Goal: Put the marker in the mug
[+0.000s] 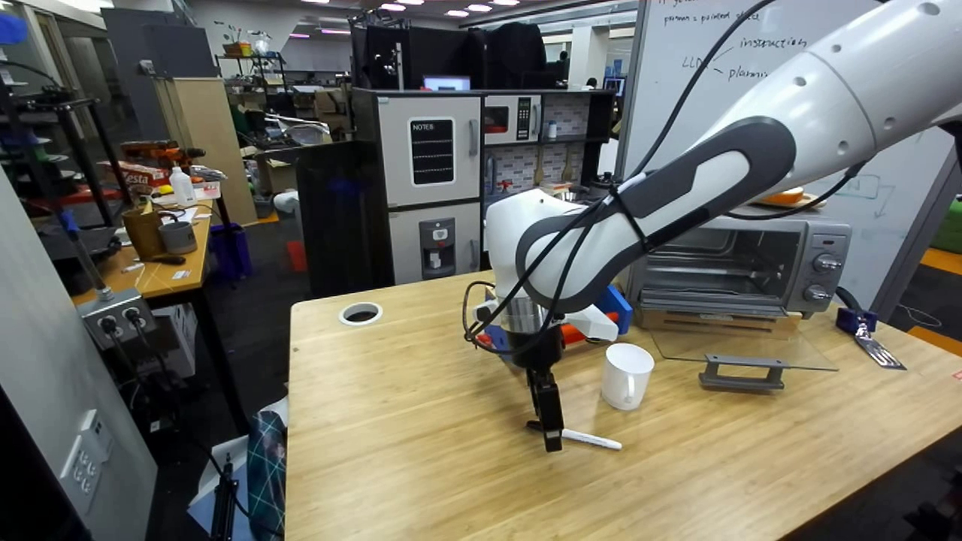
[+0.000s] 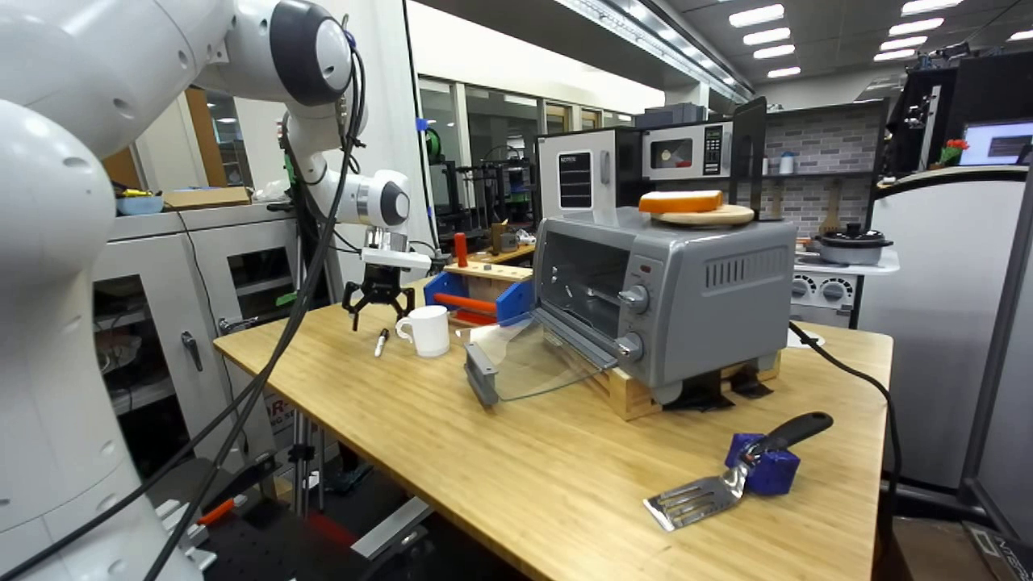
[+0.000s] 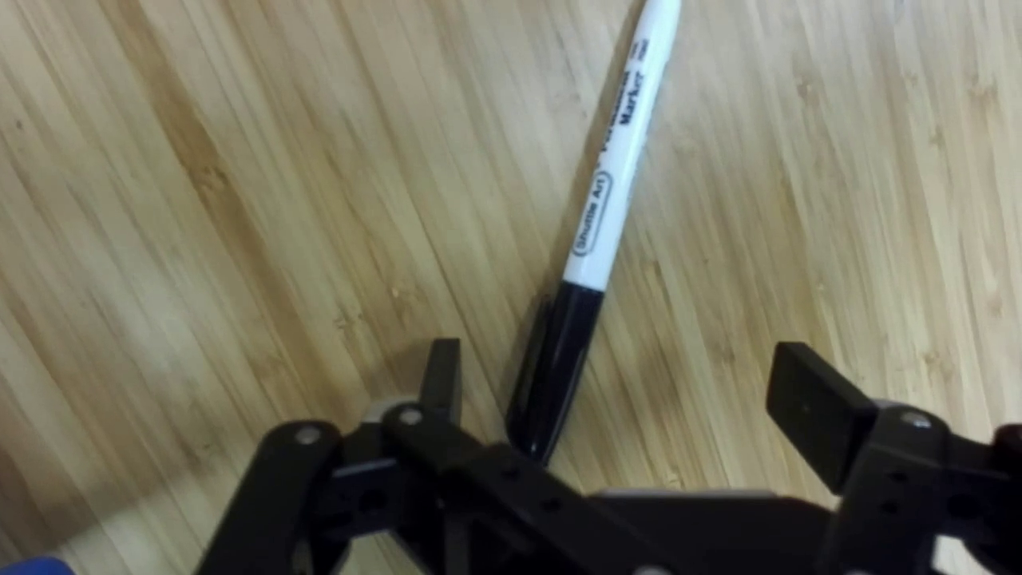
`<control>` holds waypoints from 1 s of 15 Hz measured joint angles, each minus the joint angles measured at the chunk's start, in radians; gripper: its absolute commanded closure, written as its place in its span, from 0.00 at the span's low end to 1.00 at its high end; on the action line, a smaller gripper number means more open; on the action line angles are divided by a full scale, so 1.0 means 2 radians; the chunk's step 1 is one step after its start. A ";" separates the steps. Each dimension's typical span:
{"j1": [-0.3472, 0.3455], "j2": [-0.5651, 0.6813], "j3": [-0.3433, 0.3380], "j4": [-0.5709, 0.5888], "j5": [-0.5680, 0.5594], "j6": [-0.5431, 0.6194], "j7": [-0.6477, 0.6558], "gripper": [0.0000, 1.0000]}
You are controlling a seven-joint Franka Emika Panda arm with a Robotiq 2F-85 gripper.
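The marker (image 1: pixel 592 439) lies flat on the wooden table, with a white body and black cap. It also shows in an exterior view (image 2: pixel 380 344) and the wrist view (image 3: pixel 611 208). My gripper (image 1: pixel 551 439) points down over the cap end, open and empty. In the wrist view the gripper (image 3: pixel 623 379) has its fingers wide apart, with the black cap between them, nearer the left finger. The tip of the cap is partly hidden by the gripper. The white mug (image 1: pixel 627 376) stands upright beside the marker; it also shows in an exterior view (image 2: pixel 429 331). It is out of the wrist view.
A red-and-blue toy block set (image 2: pixel 480 294) stands behind the mug. A grey toaster oven (image 2: pixel 718 298) has its glass door (image 1: pixel 744 349) open low over the table near the mug. A spatula (image 2: pixel 702 500) rests on a purple block (image 2: pixel 775 472). The table (image 1: pixel 406 451) has a round hole (image 1: pixel 361 314).
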 measured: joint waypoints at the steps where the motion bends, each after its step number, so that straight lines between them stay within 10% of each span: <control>1: 0.000 0.003 0.000 0.004 0.000 -0.004 0.000 0.30; 9: 0.000 0.011 -0.001 0.025 0.000 -0.037 0.006 0.85; 15: 0.000 0.017 -0.003 0.037 0.000 -0.040 0.012 0.86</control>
